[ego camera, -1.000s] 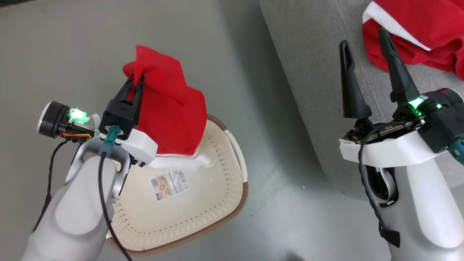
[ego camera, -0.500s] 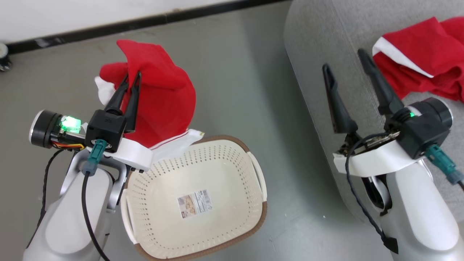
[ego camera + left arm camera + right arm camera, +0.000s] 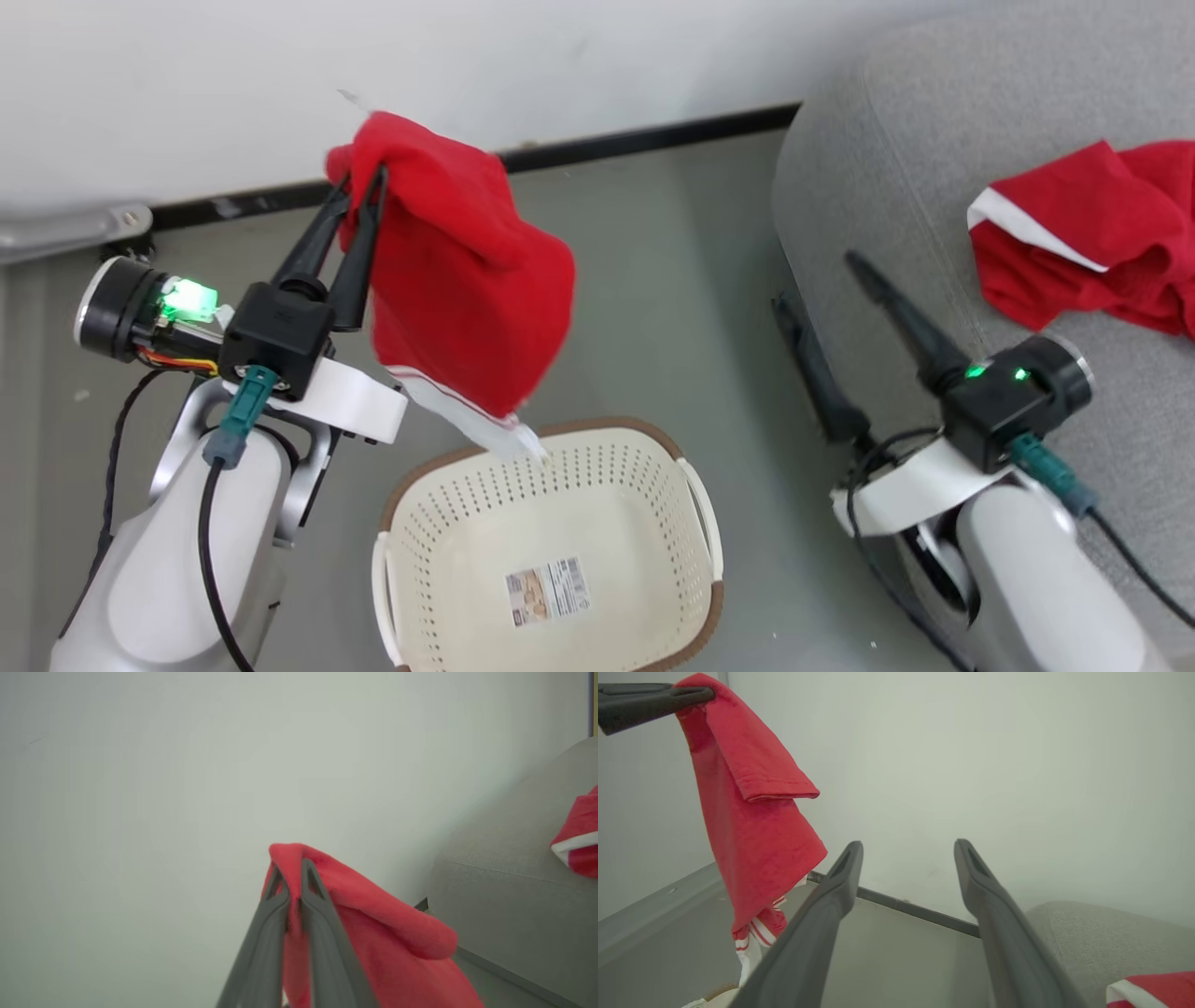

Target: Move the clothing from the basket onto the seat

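I count two garments, one basket (image 3: pixel 448 523). The first garment (image 3: pixel 467 280) is pinched in my left gripper's (image 3: pixel 362 177) closed jaws above the basket, hem possibly touching it; the second garment (image 3: pixel 1092 233) lies on the seat (image 3: pixel 887 187). My right gripper (image 3: pixel 817 280) is spread wide.

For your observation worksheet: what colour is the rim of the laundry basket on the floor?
Brown, on a cream-white basket. The head view shows it best.

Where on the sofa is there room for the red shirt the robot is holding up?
The sofa is bare between its rounded left edge and the lying garment, and again nearer the robot, beside the right gripper. Its far right is crowded with that red cloth. The held garment hangs from the left gripper.
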`<state>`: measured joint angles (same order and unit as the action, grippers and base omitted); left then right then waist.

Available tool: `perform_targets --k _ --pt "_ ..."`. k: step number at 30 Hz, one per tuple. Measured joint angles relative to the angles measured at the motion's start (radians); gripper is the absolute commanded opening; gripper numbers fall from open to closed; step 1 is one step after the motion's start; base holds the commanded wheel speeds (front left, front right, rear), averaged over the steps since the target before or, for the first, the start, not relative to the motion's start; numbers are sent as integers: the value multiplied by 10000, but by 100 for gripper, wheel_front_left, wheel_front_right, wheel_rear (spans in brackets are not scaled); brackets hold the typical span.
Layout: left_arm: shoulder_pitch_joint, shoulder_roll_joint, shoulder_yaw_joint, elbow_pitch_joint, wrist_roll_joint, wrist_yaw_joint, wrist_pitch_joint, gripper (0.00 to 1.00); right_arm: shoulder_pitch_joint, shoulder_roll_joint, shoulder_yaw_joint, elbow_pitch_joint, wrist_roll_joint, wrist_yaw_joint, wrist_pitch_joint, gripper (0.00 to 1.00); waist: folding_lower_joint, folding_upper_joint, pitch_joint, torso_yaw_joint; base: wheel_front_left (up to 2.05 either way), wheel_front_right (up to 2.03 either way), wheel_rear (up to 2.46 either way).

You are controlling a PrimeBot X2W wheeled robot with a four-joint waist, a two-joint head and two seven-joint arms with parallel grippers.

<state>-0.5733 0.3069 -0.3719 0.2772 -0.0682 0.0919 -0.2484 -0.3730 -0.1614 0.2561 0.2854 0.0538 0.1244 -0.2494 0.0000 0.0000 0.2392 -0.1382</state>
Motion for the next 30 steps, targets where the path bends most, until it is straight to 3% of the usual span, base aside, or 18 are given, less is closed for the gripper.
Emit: perform_targets --k 10,18,30 --pt "-143 -148 -466 -447 0 -458 48 0 725 -138 1256 899 903 0 0 100 0 0 -1111 380 0 0 0" --pt "-478 -343 -786 -629 0 -788 441 0 894 -94 2980 1162 1509 2 31 100 0 0 -1746 596 0 0 0" --pt "-708 -815 -1221 -855 -15 -1022 1221 0 650 -198 4054 1540 2452 2 209 100 0 0 -2384 783 0 0 0"
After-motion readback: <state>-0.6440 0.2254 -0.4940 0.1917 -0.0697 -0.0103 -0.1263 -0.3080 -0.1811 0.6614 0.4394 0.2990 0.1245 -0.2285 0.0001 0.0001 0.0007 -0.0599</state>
